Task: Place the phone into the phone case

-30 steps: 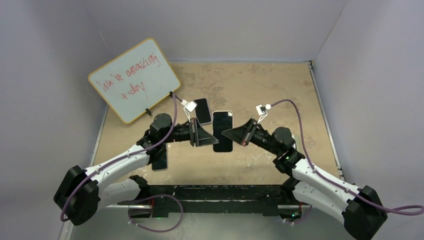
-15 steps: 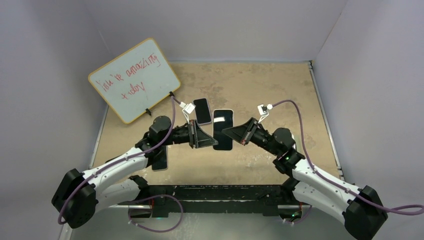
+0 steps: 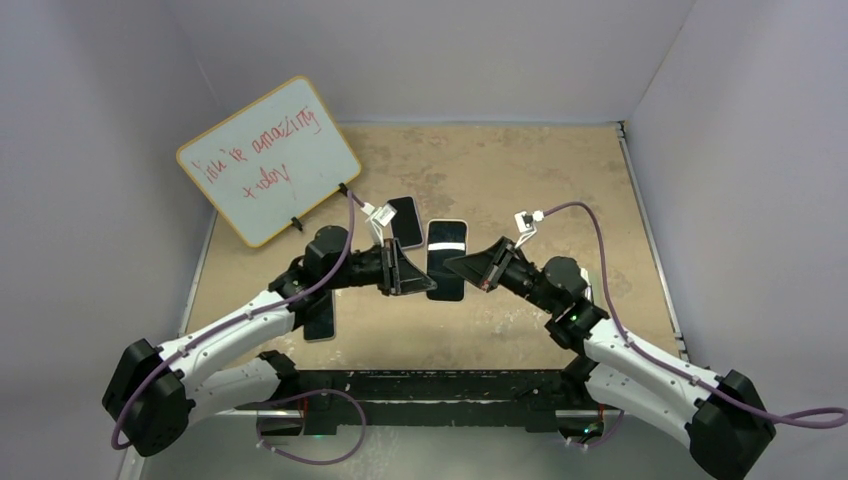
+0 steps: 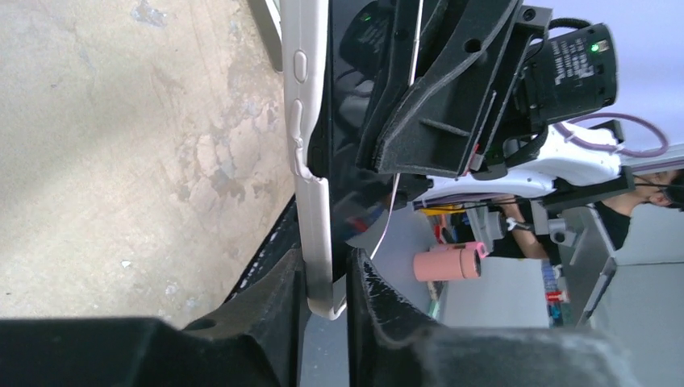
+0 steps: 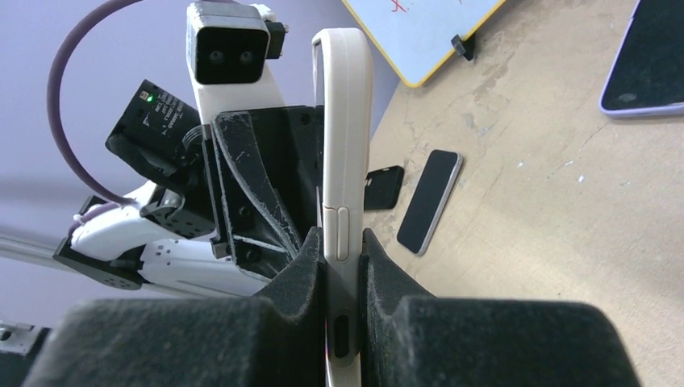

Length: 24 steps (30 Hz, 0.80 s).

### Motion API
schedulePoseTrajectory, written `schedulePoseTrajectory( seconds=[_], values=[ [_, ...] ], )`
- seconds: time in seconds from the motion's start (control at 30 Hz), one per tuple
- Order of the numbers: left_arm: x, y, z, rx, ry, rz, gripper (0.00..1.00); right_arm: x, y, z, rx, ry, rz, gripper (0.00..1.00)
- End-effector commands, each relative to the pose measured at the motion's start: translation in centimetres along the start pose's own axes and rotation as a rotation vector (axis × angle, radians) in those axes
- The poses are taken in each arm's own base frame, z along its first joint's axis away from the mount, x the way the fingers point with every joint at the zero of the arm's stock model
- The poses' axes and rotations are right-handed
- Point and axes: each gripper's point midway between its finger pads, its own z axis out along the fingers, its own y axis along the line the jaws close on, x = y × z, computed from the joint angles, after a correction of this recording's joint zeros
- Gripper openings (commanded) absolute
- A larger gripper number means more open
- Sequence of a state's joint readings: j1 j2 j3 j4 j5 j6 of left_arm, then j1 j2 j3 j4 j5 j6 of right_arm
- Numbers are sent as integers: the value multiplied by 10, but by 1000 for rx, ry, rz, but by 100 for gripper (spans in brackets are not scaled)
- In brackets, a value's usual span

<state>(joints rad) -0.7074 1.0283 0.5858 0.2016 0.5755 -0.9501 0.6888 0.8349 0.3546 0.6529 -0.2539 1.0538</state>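
Your phone (image 3: 447,262), sitting in the white phone case (image 5: 342,121), hangs above the tabletop's middle, with its long axis running from near edge to far edge. The left jaws pinch its left side and the right jaws its right. Both are clamped nearly shut on the case.

The left arm (image 3: 235,325) and right arm (image 3: 640,365) rise from the near edge of the table and slant inward, wrists level and facing each other above its middle. The left gripper (image 3: 425,283) and right gripper (image 3: 452,266) point tip to tip, just apart. Each has its 2 fingers on the phone case (image 3: 446,250), 1 on either face.
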Motion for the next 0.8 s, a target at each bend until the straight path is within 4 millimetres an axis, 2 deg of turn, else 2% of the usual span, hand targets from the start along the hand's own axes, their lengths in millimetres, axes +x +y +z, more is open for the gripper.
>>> schedulePoseTrajectory(
  seconds=[0.0, 0.07, 0.17, 0.3, 0.47, 0.53, 0.57, 0.63, 0.7, 0.77],
  values=[
    [-19, -14, 0, 9, -47, 65, 33, -9, 4, -2, -8, -39, -58, 0],
    [-29, -17, -3, -11, -84, 98, 46, -8, 9, -4, -34, -27, -75, 0],
    [-47, -19, -5, -50, -139, 154, 56, 1, 15, -7, -62, 26, -88, 0],
    [-61, -13, 1, -97, -165, 187, 59, 9, 25, -12, -110, 73, -95, 0],
    [-68, -8, 10, -90, -182, 180, 58, 16, 28, -16, -132, 107, -97, 0],
    [-69, -5, 13, -98, -177, 186, 54, 17, 27, -16, -129, 117, -98, 0],
    [-69, -2, 14, -106, -174, 189, 47, 18, 27, -15, -128, 120, -97, 0],
    [-67, 3, 16, -123, -165, 191, 23, 18, 23, -15, -114, 122, -94, 0],
    [-67, 7, 15, -148, -164, 197, 7, 19, 12, -13, -61, 120, -87, 0],
    [-67, 15, 13, -198, -143, 209, 8, 21, -1, -13, 0, 122, -72, 0]
  ],
)
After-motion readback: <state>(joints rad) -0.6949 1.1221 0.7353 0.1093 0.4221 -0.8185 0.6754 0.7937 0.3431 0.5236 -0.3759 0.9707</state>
